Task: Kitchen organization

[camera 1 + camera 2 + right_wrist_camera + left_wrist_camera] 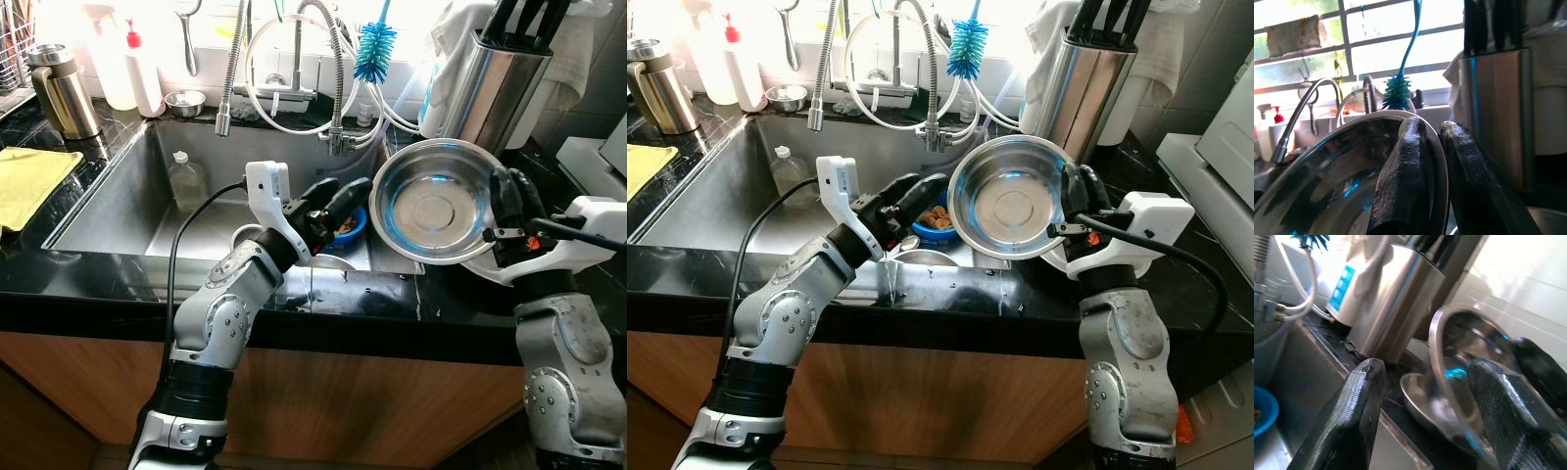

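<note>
The right end effector (511, 211) pinches the rim of a tilted steel bowl (431, 201) above the sink's (118, 211) right edge, while the left end effector (333, 211), fingers spread, hovers just left of it.

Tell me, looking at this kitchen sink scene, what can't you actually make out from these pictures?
- Blue bowl: the left end effector covers part of it; the brownish contents are too small to identify.
- Second steel dish on the counter: mostly behind the steel bowl that the right end effector grips by the rim.
- Knife block: handles cut off by the head view's top edge.
- Bottle in the sink: no label legible.
</note>
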Controlling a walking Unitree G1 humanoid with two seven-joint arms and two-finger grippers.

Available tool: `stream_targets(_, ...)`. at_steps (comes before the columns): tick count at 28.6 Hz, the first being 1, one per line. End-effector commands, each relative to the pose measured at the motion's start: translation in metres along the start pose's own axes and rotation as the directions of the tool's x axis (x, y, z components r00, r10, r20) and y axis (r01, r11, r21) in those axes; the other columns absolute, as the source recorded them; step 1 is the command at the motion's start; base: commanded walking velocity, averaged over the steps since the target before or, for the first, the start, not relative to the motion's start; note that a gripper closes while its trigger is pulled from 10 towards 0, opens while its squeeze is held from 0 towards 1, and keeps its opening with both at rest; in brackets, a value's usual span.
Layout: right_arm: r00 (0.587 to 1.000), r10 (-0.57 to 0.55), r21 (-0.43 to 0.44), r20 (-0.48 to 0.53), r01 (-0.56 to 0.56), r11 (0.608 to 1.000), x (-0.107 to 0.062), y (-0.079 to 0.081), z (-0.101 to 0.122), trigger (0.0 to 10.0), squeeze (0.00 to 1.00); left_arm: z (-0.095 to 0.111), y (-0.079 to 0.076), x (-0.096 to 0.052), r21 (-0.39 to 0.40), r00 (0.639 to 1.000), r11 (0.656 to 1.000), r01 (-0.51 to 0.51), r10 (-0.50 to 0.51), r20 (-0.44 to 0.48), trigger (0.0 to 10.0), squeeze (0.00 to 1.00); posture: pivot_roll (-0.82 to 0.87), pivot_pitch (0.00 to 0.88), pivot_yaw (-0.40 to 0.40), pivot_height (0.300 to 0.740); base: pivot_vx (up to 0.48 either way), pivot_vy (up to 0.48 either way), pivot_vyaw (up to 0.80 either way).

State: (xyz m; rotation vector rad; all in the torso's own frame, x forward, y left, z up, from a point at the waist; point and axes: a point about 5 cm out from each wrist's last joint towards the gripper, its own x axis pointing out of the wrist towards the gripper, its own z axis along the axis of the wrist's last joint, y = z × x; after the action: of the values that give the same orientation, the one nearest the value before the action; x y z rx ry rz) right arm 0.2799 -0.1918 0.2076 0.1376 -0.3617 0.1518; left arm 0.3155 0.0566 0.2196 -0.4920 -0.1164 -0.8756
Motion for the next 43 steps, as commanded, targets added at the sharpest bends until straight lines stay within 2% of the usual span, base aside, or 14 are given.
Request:
stream_targets(1,1.0,0.014,-0.014,0.028,-0.014,1.0,0.004,0.001,0.005,10.0,0.0,0.002,-0.007,0.001,0.022,0.999,0.999,0.038,-0.038,-0.012,10.0,0.0,0.11,0.025,-0.08,0.74,0.0,0.0,0.0)
stream_targets(7,0.999,0.03,-0.014,0.03,-0.029,0.999,0.008,0.004,0.005,10.0,0.0,0.0,-0.009,0.002,0.032,0.999,0.998,0.048,-0.047,-0.026,10.0,0.0,0.11,0.03,-0.081,0.74,0.0,0.0,0.0)
stream_targets(15,0.997,0.064,-0.013,0.041,-0.064,0.998,0.015,0.013,0.006,10.0,0.0,-0.002,-0.012,0.002,0.112,0.996,0.992,0.058,-0.049,-0.08,10.0,0.0,0.11,0.034,-0.082,0.74,0.0,0.0,0.0)
stream_targets(22,0.997,0.067,-0.016,0.041,-0.066,0.998,0.016,0.014,0.005,10.0,0.0,-0.001,-0.013,0.003,0.13,0.996,0.99,0.056,-0.045,-0.081,10.0,0.0,0.11,0.033,-0.083,0.74,0.0,0.0,0.0)
stream_targets(23,0.997,0.068,-0.016,0.041,-0.068,0.998,0.016,0.014,0.005,10.0,0.0,-0.001,-0.012,0.003,0.136,0.996,0.989,0.053,-0.043,-0.08,3.3,0.0,0.11,0.033,-0.083,0.74,0.0,0.0,0.0)
stream_targets(25,0.997,0.07,-0.015,0.04,-0.069,0.997,0.016,0.014,0.005,10.0,0.0,-0.001,-0.012,0.003,0.143,0.996,0.988,0.051,-0.04,-0.079,3.3,0.0,0.11,0.033,-0.083,0.74,0.0,0.0,0.0)
stream_targets(26,0.997,0.072,-0.015,0.039,-0.072,0.997,0.016,0.015,0.004,10.0,0.0,-0.001,-0.012,0.003,0.146,0.996,0.988,0.051,-0.04,-0.081,0.0,0.0,0.11,0.033,-0.082,0.74,0.0,0.0,0.0)
stream_targets(32,0.995,0.088,-0.016,0.037,-0.087,0.996,0.017,0.018,0.003,10.0,0.0,-0.002,-0.012,0.003,0.156,0.995,0.986,0.054,-0.04,-0.093,0.0,0.0,0.12,0.033,-0.083,0.74,0.0,0.0,0.0)
stream_targets(34,0.995,0.096,-0.017,0.034,-0.096,0.995,0.018,0.02,0.003,10.0,0.0,-0.005,-0.012,0.003,0.183,0.992,0.981,0.06,-0.039,-0.117,0.0,0.0,0.12,0.033,-0.083,0.74,0.0,0.0,0.0)
stream_targets(43,0.993,0.115,-0.021,0.026,-0.114,0.993,0.018,0.024,0.001,10.0,0.0,-0.007,-0.013,0.003,0.185,0.991,0.981,0.065,-0.042,-0.126,0.0,0.0,0.12,0.035,-0.082,0.74,0.0,0.0,0.0)
